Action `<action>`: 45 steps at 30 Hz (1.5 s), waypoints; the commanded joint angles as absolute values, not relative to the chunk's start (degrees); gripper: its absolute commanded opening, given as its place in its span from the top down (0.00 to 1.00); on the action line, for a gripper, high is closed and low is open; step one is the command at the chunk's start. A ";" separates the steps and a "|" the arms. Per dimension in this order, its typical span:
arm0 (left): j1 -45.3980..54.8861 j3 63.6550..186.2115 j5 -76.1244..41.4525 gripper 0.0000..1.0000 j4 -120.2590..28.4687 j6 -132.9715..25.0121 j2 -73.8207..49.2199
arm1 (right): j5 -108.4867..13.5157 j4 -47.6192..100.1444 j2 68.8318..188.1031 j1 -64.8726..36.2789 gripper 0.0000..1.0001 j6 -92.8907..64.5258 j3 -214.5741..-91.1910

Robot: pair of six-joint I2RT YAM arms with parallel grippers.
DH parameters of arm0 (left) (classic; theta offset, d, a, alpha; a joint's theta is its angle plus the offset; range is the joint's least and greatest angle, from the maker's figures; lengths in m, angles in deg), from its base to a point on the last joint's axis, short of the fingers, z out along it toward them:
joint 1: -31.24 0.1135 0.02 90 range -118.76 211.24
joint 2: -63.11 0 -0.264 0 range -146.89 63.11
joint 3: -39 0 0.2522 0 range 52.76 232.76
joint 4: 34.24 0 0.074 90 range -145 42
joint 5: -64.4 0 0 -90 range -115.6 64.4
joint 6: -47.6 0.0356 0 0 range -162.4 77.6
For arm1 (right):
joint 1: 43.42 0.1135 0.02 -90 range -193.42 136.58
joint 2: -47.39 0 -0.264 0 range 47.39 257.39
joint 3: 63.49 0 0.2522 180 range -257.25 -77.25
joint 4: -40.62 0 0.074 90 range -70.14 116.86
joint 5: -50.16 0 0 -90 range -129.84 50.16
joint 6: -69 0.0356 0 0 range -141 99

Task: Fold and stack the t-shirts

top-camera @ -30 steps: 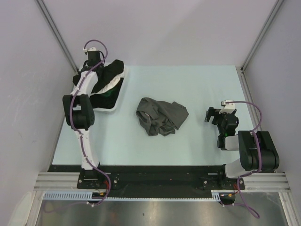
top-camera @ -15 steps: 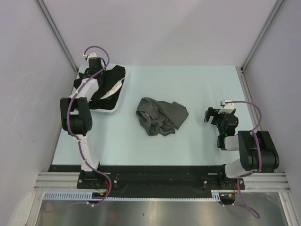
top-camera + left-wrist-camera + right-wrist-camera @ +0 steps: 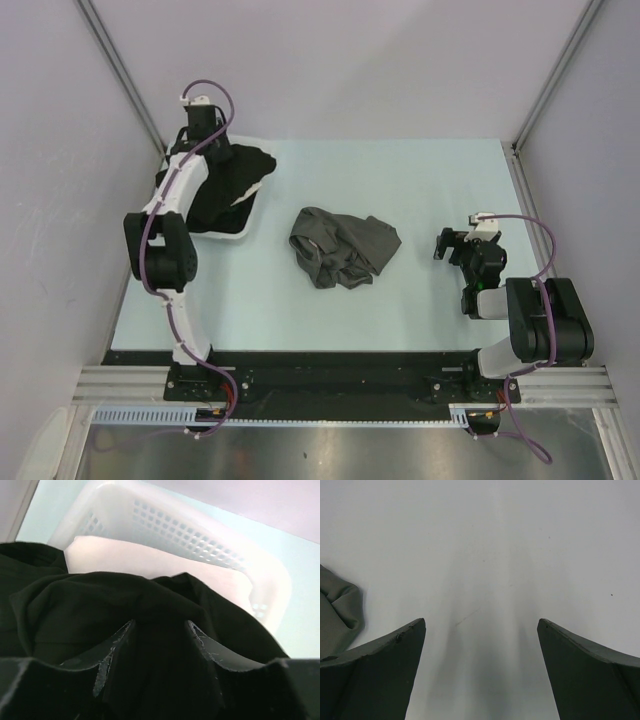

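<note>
A black t-shirt [image 3: 125, 605] seems to be let go over the tray [image 3: 165, 525] at far left; next it must be carried to the worktop [image 3: 420, 180], where the grey t-shirt [image 3: 343, 247] lies crumpled in the middle. The left fingers [image 3: 112, 652] are buried in black cloth, so a grasp cannot be told. The right fingers [image 3: 375, 665] are spread wide and empty.

The left arm of slim white links and bulky black joints [image 3: 180, 185] contrasts with the mostly black right arm [image 3: 545, 325]. A thin purple cable [image 3: 150, 240] loops along each. The left pincer [image 3: 160, 625] has scuffed black fingers, and the right pincer [image 3: 481, 625] has dark grey-green wedges.
</note>
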State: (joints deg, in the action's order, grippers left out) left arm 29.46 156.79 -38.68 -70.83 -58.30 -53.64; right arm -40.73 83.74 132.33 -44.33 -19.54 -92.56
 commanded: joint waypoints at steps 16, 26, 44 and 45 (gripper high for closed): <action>15.35 152.79 -28.85 0.53 -73.22 -55.58 -37.00 | -38.45 85.39 131.50 -43.60 0.00 -20.21 -93.77; 11.56 154.62 -28.76 0.69 -76.12 -58.66 -44.99 | -38.17 85.30 131.50 -43.60 0.00 -20.29 -93.77; 11.82 163.15 -34.47 0.99 -85.17 -56.20 -59.94 | -38.17 85.39 131.50 -43.60 0.00 -20.38 -93.77; 12.08 163.50 -34.65 1.00 -85.35 -56.20 -60.29 | -38.17 85.39 131.50 -43.60 0.00 -20.29 -93.68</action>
State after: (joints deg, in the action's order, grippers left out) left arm 11.50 159.76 -32.41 -84.29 -56.90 -58.56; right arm -39.18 83.72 132.33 -43.89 -19.57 -92.56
